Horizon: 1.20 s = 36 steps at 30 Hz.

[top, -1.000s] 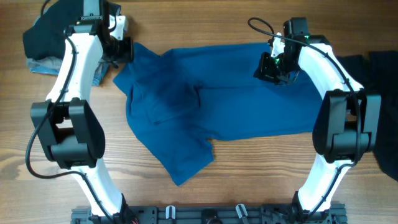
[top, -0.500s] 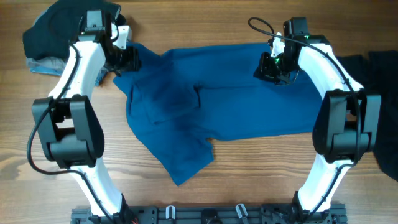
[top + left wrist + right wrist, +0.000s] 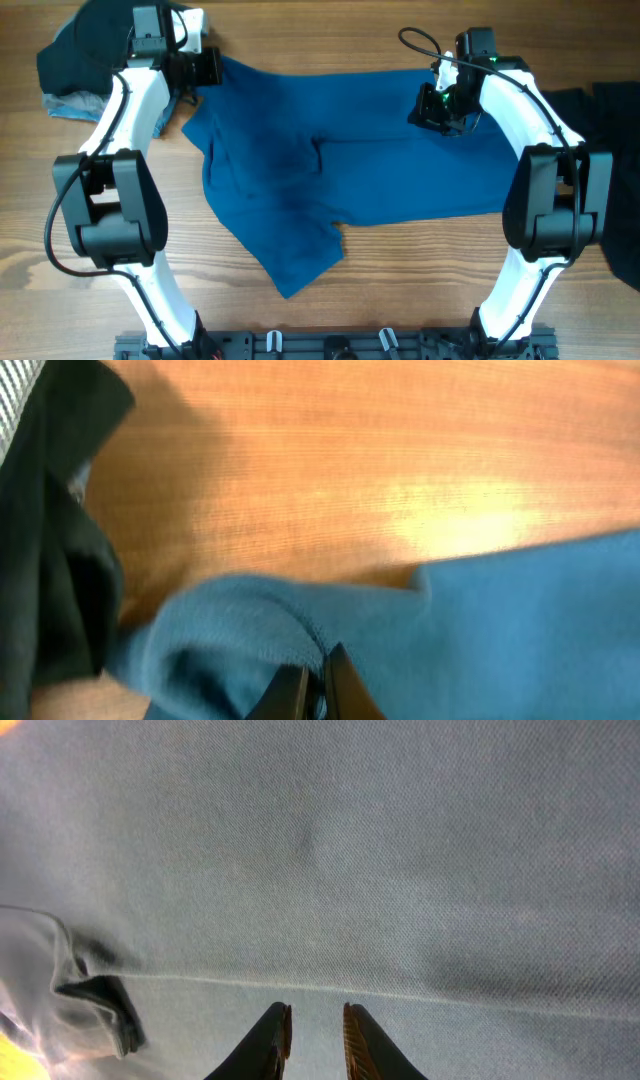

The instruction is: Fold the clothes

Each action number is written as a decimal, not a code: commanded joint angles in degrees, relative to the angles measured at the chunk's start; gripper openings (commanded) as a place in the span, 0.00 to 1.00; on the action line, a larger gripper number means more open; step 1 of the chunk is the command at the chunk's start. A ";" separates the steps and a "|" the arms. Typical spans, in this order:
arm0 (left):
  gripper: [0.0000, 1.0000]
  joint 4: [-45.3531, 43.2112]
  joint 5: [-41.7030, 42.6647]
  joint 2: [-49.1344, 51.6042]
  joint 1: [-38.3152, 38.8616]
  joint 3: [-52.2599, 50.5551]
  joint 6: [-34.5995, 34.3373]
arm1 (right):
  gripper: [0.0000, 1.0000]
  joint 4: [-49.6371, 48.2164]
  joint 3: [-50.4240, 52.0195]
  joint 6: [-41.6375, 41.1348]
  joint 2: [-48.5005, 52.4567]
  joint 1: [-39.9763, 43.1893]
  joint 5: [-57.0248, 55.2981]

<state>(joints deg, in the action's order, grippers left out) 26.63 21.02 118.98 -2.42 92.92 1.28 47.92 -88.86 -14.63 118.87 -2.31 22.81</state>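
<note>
The left gripper (image 3: 208,68) now sits nearer the table's (image 3: 330,30) far edge than half a second ago, when it hung over the polo shirt's (image 3: 400,170) far-left corner. A second ago its jaws were parted; now they are pressed together on a raised fold of blue cloth, and the left wrist view shows that ridge running up into the fingertips (image 3: 292,695). The shirt's far-left corner has gone with them: it reaches further toward the far edge, and the hem beside it lies smoother than before. The rest of the shirt has not shifted. It lies spread across the middle of the table, one flap reaching toward the near edge. The right gripper (image 3: 437,112) has not moved either, hovering just above the shirt close to its far hem.

In the right wrist view the fingers (image 3: 268,1038) stand a narrow slit apart over knit that reads grey under that camera. No cloth is nipped between them.

A black garment (image 3: 70,40) at the far-left corner is partly covered by the left arm, and a pale grey-blue garment (image 3: 68,104) peeks out beneath it. More dark cloth (image 3: 605,100) is cut off by the right edge of the overhead view. The shirt's collar and placket cannot be made out among the folds.
</note>
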 commanded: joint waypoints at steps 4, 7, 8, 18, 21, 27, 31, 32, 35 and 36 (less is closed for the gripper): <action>0.11 -2.95 -3.13 4.90 2.10 -0.13 -1.97 | 0.22 -0.98 -0.37 -0.52 -0.76 0.04 -1.01; 0.11 -5.77 -3.50 7.10 2.32 -0.13 -2.01 | 0.22 -1.14 -0.37 -0.52 -0.76 0.04 -0.98; 0.13 -7.04 -3.52 7.63 2.32 -0.13 -2.01 | 0.22 -1.14 -0.37 -0.50 -0.76 0.04 -0.98; 0.69 -13.62 -3.28 7.72 2.40 1.49 -3.89 | 0.29 -0.98 -0.37 -0.55 -0.76 0.04 -0.98; 0.71 -3.87 -3.32 6.25 2.16 4.09 -1.57 | 0.31 -0.48 -0.37 -0.50 -0.76 0.04 -0.98; 0.81 9.70 -6.47 2.75 2.14 4.81 3.02 | 0.32 1.75 -0.37 -0.46 -0.76 0.04 -0.98; 0.94 8.85 -7.63 -0.33 2.14 5.16 2.99 | 0.37 2.01 -0.37 -0.61 -0.76 0.04 -1.29; 0.95 9.05 -7.63 -1.99 2.14 5.27 2.99 | 0.38 2.58 -0.37 -2.38 -0.74 0.11 -2.89; 0.96 13.00 -7.63 -4.55 1.68 5.27 2.80 | 0.14 4.92 -0.37 -7.54 -0.31 0.90 -12.46; 0.93 15.87 -7.63 -4.92 1.38 5.27 2.80 | 0.06 5.66 -0.28 -8.31 0.07 1.68 -14.36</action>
<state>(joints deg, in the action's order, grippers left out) 38.30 14.15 118.10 -0.16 96.68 2.94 52.49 -88.86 -18.24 118.87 -2.20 17.34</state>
